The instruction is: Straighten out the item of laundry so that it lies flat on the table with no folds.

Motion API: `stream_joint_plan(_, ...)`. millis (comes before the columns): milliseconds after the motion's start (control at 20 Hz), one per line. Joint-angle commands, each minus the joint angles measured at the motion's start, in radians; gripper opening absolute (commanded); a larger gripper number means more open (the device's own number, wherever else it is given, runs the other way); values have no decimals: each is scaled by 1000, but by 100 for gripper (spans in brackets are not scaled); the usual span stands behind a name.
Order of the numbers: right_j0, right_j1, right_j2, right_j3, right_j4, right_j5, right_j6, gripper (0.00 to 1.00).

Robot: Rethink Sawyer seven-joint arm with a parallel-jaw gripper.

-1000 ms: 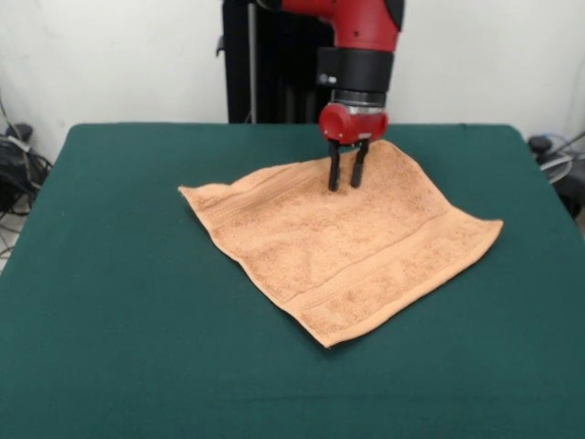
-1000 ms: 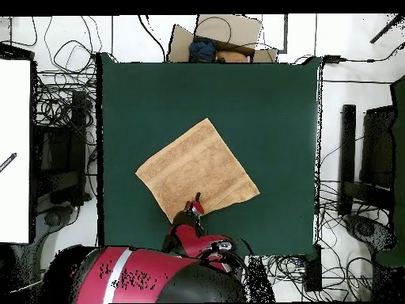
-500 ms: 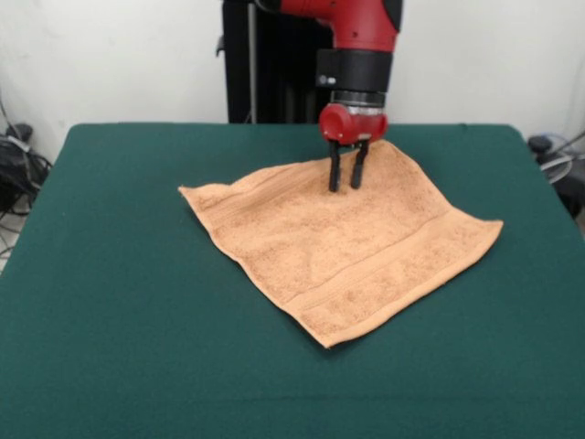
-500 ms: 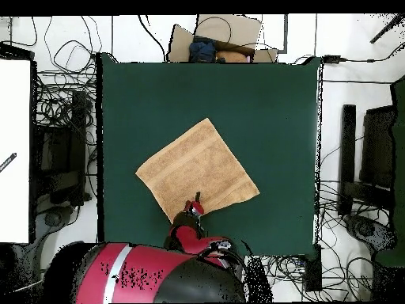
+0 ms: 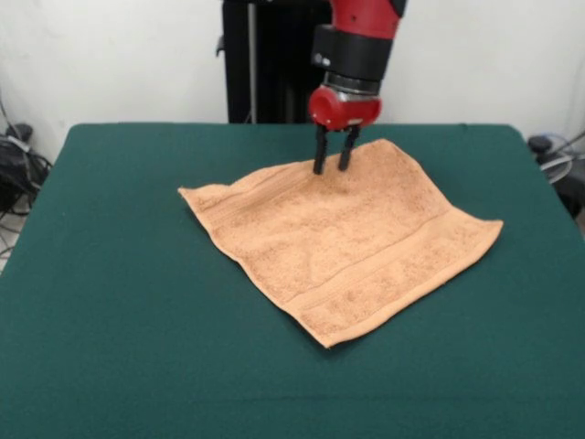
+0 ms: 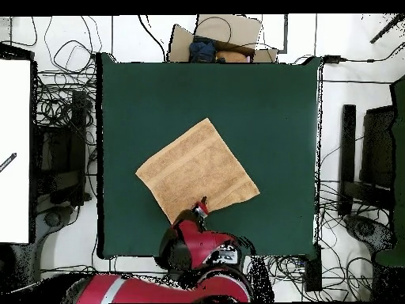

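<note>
Where the towel (image 5: 340, 240) lies, near the middle of the table (image 5: 119, 302), you see it spread out as a diamond, one corner pointing toward the front camera and the opposite corner to the right of the gripper (image 5: 331, 167). Its surface looks flat apart from slight ripples; a woven band runs parallel to the front right edge, just inside the hem. In the overhead view the towel (image 6: 197, 172) sits a little left of the table's centre, well clear of every edge of the table (image 6: 269, 103), with its corner nearest the robot beside the gripper (image 6: 202, 206). Your gripper hangs upright from the red arm (image 5: 358, 37), its two dark fingers (image 5: 319, 151) parted with a narrow gap and nothing between them. The tips stand near the towel's far left edge; you cannot tell whether they touch the cloth.
</note>
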Motion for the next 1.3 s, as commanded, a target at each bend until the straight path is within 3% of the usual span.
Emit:
stream_joint_plan(50, -2, -123, 112, -57, 89, 290, 185, 100)
stream_joint_plan(250, -3, -156, 128, -87, 110, 409, 196, 100)
stream_joint_plan(700, 4, -171, 130, -114, 132, 483, 211, 100)
stream_joint_plan(1050, 19, -163, 115, -127, 139, 515, 203, 100)
stream_joint_plan(1200, 65, -144, 68, -156, 145, 528, 212, 100)
stream_joint_plan(1300, 88, -130, 43, -161, 137, 469, 222, 100)
